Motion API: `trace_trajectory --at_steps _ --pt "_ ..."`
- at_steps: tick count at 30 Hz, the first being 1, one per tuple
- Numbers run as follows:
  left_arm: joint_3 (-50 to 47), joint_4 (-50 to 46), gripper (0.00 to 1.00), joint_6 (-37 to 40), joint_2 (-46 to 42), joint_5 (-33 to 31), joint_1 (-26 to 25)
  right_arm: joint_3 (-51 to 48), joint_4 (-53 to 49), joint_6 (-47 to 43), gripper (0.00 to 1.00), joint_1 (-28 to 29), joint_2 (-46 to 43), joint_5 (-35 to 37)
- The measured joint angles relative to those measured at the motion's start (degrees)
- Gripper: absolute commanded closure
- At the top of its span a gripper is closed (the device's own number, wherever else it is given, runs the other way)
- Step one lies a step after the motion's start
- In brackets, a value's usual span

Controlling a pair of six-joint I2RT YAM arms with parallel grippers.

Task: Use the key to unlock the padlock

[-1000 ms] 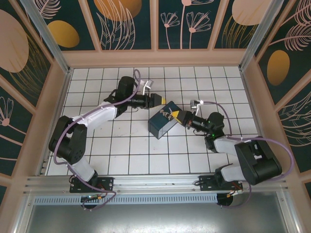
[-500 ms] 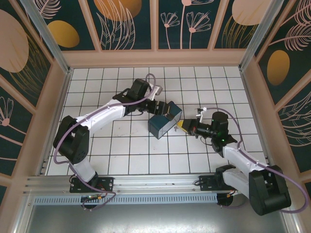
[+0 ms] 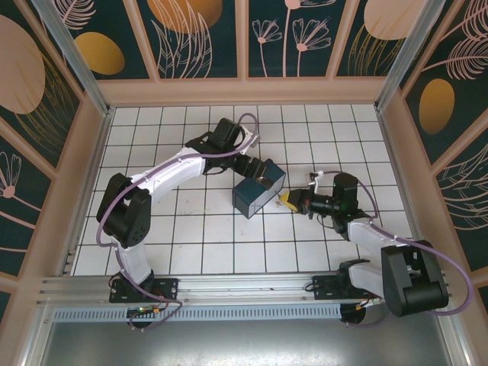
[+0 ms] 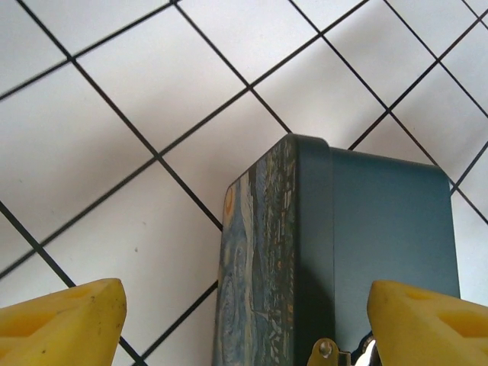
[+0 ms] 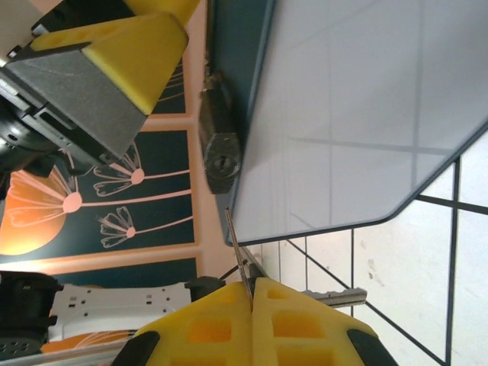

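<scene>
Meanwhile the left gripper (image 4: 244, 326) holds its pads wide apart astride the Starry Night tin box (image 4: 381, 229), while the right gripper (image 5: 252, 296) pinches the silvery key (image 5: 241, 267), its tip just short of the dark padlock (image 5: 219, 149) hanging on that box.

the dark blue box (image 3: 250, 198) rests near the middle of the white gridded table (image 3: 191, 236), turned at an angle to the tile lines. the left arm (image 3: 164, 177) rises from its base at the near left, bends at the elbow and runs rightward. the left gripper (image 3: 263, 169) sits at the far end of the box, its fingers too small to read. the right arm (image 3: 366, 232) comes in from the near right. the right gripper (image 3: 287, 200) lies just beside the box's right side, yellow pads pressed together and pointing toward it. an aluminium rail (image 3: 229, 284) runs along the near edge. floral panels (image 3: 198, 38) line the enclosure.
</scene>
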Motion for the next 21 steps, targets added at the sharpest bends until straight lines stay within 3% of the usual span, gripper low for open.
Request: trace_trajectory --at_steps 10,21 --pt "8.7 -2.0 0.19 14.3 4.5 6.0 -0.2 0.9 1.2 1.1 1.0 -1.6 4.9 -6.9" --pt "10.6 -3.3 0.2 19.4 6.9 8.5 -0.2 4.4 0.6 1.4 1.0 -2.6 9.4 -10.6"
